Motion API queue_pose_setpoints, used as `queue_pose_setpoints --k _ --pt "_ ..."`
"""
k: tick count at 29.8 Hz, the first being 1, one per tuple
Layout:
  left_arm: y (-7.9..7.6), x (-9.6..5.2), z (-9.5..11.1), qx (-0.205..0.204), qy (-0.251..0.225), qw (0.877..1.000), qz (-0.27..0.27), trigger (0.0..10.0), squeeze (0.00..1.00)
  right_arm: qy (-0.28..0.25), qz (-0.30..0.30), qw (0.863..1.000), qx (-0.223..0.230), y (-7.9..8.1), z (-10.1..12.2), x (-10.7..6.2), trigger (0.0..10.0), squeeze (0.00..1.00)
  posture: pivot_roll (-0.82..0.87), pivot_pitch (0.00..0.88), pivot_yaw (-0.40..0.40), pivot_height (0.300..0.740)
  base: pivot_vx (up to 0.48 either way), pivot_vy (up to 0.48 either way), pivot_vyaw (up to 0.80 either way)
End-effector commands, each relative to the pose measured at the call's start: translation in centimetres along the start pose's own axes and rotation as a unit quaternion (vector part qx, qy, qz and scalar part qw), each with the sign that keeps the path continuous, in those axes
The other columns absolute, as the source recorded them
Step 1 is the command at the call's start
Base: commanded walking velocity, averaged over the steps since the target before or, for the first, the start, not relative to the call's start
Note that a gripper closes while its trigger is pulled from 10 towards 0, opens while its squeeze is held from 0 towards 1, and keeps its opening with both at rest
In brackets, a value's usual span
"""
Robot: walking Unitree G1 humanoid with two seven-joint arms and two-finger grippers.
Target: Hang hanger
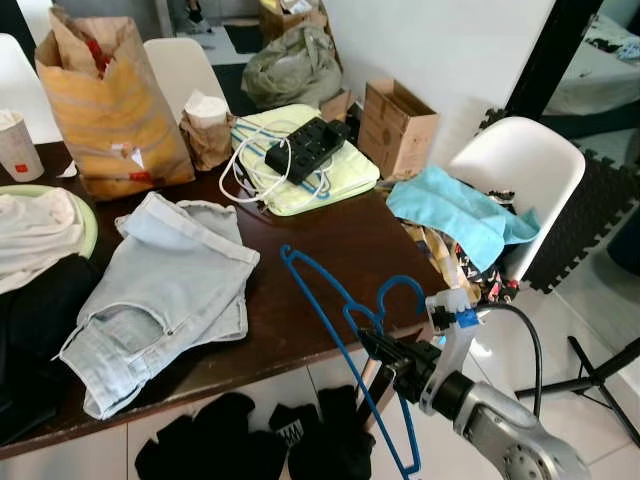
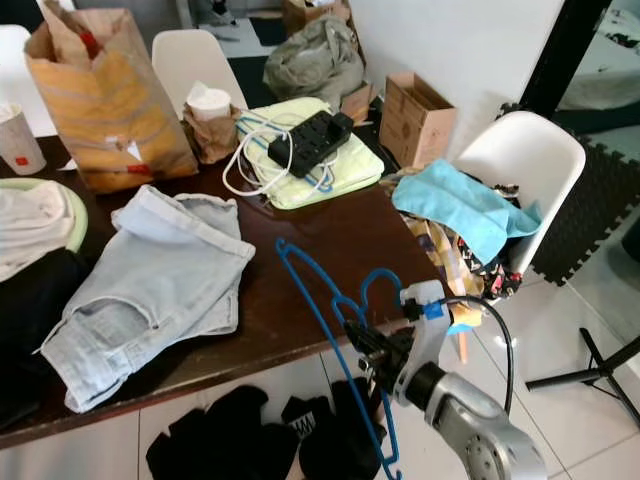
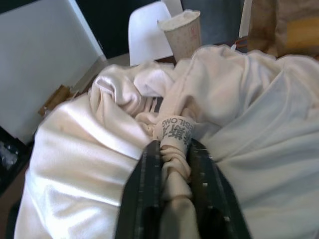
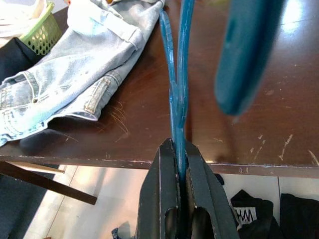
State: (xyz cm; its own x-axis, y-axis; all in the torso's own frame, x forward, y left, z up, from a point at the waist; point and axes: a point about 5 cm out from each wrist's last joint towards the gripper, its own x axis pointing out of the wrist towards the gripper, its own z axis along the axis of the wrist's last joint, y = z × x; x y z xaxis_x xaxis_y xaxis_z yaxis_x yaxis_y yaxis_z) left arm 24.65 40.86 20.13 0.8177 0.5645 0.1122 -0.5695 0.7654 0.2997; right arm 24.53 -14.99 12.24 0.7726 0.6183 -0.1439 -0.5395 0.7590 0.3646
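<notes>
right pincer (image 4: 180,164) clamping blue hanger (image 1: 330,320); left pincer (image 3: 174,164) pinching white cloth (image 3: 239,129)

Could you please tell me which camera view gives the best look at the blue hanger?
The left eye view: the blue hanger shows whole, hook and frame, held by the right gripper at the table edge. The right eye view shows much the same. The right wrist view shows a close stretch pinched between the fingers.

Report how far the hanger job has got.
Done: the right gripper is shut on the blue hanger, lifted at the table's front edge. In hand: the left gripper pinches the cream garment in a bunched fold. Left: the garment is not yet on the hanger, and nothing is hung.
</notes>
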Motion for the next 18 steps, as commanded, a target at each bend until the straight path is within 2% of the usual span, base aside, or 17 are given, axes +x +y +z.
queue_pose_setpoints --k 1,6,8,10,11,12,14,15,16,17,18 --pt "0.2 -0.7 -1.5 -0.013 0.032 0.999 0.009 0.0 0.00 -0.001 -0.001 1.000 0.000 0.0 0.2 -0.1 10.0 0.00 -0.13 0.150 -0.060 0.740 0.000 0.000 0.00" --pt "0.5 -1.0 0.1 -0.028 -0.006 0.999 0.019 0.0 0.00 -0.002 0.000 1.000 0.002 -0.1 0.1 0.1 10.0 0.00 -0.12 0.143 -0.060 0.740 0.000 0.000 0.00" --pt "1.5 -1.1 3.0 -0.031 -0.065 0.996 0.044 0.0 0.00 -0.002 0.001 1.000 0.004 -0.1 0.1 0.2 10.0 0.00 -0.11 0.139 -0.058 0.740 0.000 0.000 0.00" --pt "1.5 -1.1 3.0 -0.031 -0.065 0.996 0.044 0.0 0.00 -0.002 0.001 1.000 0.004 -0.1 0.1 0.2 10.0 0.00 -0.11 0.139 -0.058 0.740 0.000 0.000 0.00" --pt "2.5 -1.2 4.7 -0.030 -0.097 0.993 0.066 0.0 0.00 -0.003 0.002 1.000 0.005 0.0 0.1 0.3 10.0 0.00 -0.11 0.135 -0.054 0.740 0.000 0.000 0.00" --pt "2.5 -1.2 4.7 -0.030 -0.097 0.993 0.066 0.0 0.00 -0.003 0.002 1.000 0.005 0.0 0.1 0.3 10.0 0.00 -0.11 0.135 -0.054 0.740 0.000 0.000 0.00" --pt "5.0 -2.1 8.8 -0.023 -0.164 0.979 0.123 0.0 0.00 -0.004 0.004 1.000 0.008 0.0 0.1 0.6 10.0 0.00 -0.09 0.129 -0.052 0.740 0.000 0.000 0.00" --pt "5.0 -2.1 8.8 -0.023 -0.164 0.979 0.123 0.0 0.00 -0.004 0.004 1.000 0.008 0.0 0.1 0.6 10.0 0.00 -0.09 0.129 -0.052 0.740 0.000 0.000 0.00" --pt "6.2 -2.9 10.8 -0.013 -0.195 0.969 0.150 0.0 0.00 -0.005 0.005 1.000 0.010 0.1 0.0 0.7 10.0 0.00 -0.09 0.127 -0.054 0.740 0.000 0.000 0.00" --pt "6.2 -2.9 10.8 -0.013 -0.195 0.969 0.150 0.0 0.00 -0.005 0.005 1.000 0.010 0.1 0.0 0.7 10.0 0.00 -0.09 0.127 -0.054 0.740 0.000 0.000 0.00" --pt "7.0 -3.8 12.2 -0.008 -0.218 0.961 0.170 0.0 0.00 -0.006 0.006 1.000 0.012 0.1 0.0 0.8 10.0 0.00 -0.08 0.126 -0.052 0.740 0.000 0.000 0.00"
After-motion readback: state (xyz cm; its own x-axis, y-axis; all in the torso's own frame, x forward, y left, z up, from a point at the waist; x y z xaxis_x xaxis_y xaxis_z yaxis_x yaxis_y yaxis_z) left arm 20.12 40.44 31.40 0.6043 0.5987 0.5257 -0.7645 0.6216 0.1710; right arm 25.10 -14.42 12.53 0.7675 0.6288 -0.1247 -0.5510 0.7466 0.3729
